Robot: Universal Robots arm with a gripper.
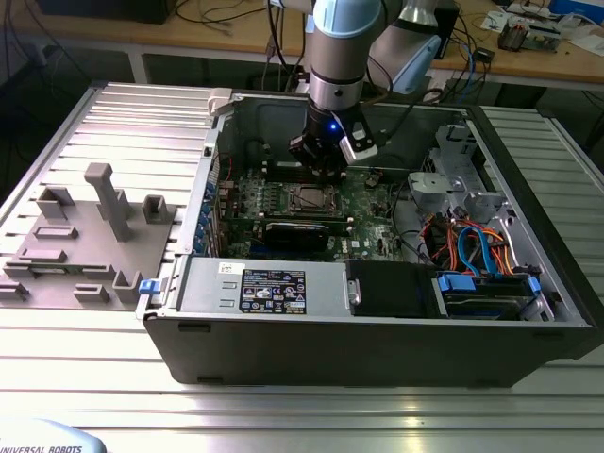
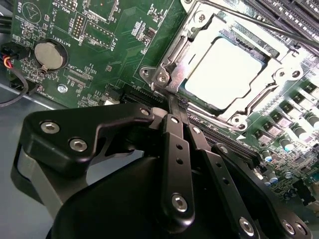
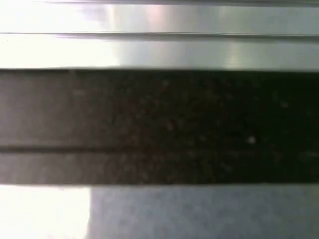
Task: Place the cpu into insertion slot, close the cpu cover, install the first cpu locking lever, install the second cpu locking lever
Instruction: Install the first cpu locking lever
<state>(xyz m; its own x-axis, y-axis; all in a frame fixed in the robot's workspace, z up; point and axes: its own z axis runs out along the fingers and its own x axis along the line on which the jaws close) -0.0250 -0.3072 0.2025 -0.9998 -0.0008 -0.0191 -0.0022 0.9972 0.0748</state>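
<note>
In the exterior view the arm reaches down into the open computer case (image 1: 566,311), which lies on its side on a ribbed metal table (image 1: 75,377). The gripper (image 1: 321,162) hangs just above the motherboard (image 1: 274,193), close to the insertion slot (image 1: 311,198), which sits near the middle of the board. Inside the case I see also a black graphics card (image 1: 300,233) beside the slot, a power supply box (image 1: 260,286) at the near wall, and a bundle of orange and blue cables (image 1: 472,250) on the exterior view's right. A grey plastic fixture (image 1: 90,236) stands on the table, outside the case.

In the second wrist view the gripper (image 2: 178,103) has its two black fingers (image 2: 175,144) pressed together, with nothing between them, and the tips are at the edge of the socket. The cpu (image 2: 224,72) lies already in the slot, its pale metal top is showing. The cpu cover (image 2: 199,37) seems to be down around it, and a thin locking lever (image 2: 259,21) runs along one side. I judge the chip light, stiff and fragile; it is better to hold it by the edges. The cover and lever are thin springy metal, probably slippery under the fingertips.

In the first wrist view there are blurred bright and dark bands, and I cannot tell what they are.
</note>
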